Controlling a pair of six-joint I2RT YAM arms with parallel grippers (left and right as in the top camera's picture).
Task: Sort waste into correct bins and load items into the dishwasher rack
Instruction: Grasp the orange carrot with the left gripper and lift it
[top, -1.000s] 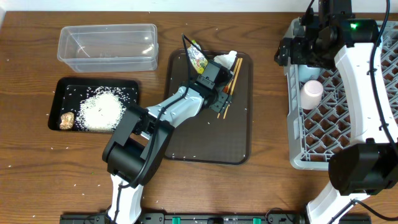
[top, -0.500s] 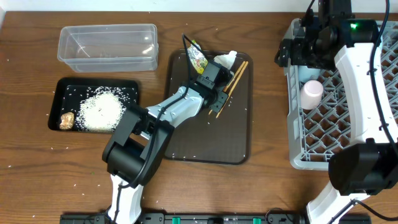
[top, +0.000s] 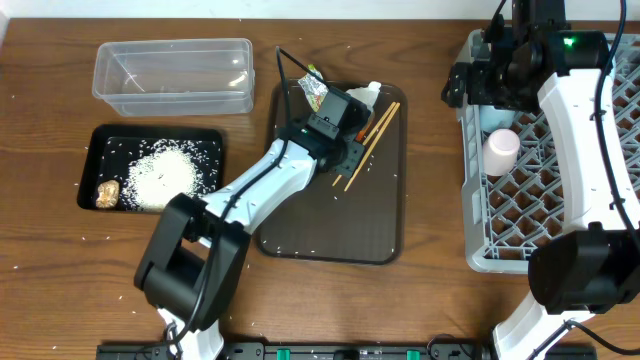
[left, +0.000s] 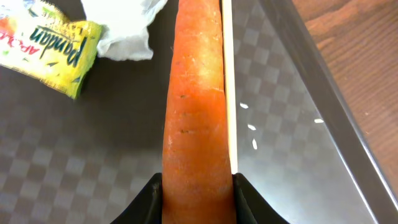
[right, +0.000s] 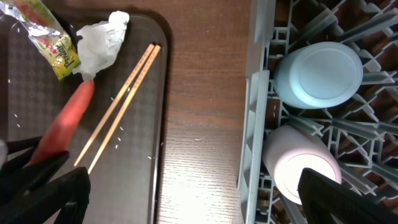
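Where thin chopsticks (right: 122, 102) lie, left end effector (left: 199, 199) grips carrot (left: 196, 106) — tapered.

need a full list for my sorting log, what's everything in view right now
clear plastic tub: 1, clear, top left
black tray: 1, black, below the tub
rice: 1 pile, white, in black tray
brown food lump: 1, brown, black tray's left end
serving tray: 1, dark brown, centre
carrot: 1, orange, gripped, by the chopsticks
chopsticks: 2, wooden, on serving tray
foil wrapper: 1, green-yellow, serving tray's far edge
tissue: 1, white, beside the wrapper
dishwasher rack: 1, grey, right side
light blue cup: 1, light blue, in rack
pink cup: 1, pale pink, beside it
table: 1, brown wood, underneath all
left gripper: 1, black, shut on carrot
right gripper: 1, black, open above rack edge
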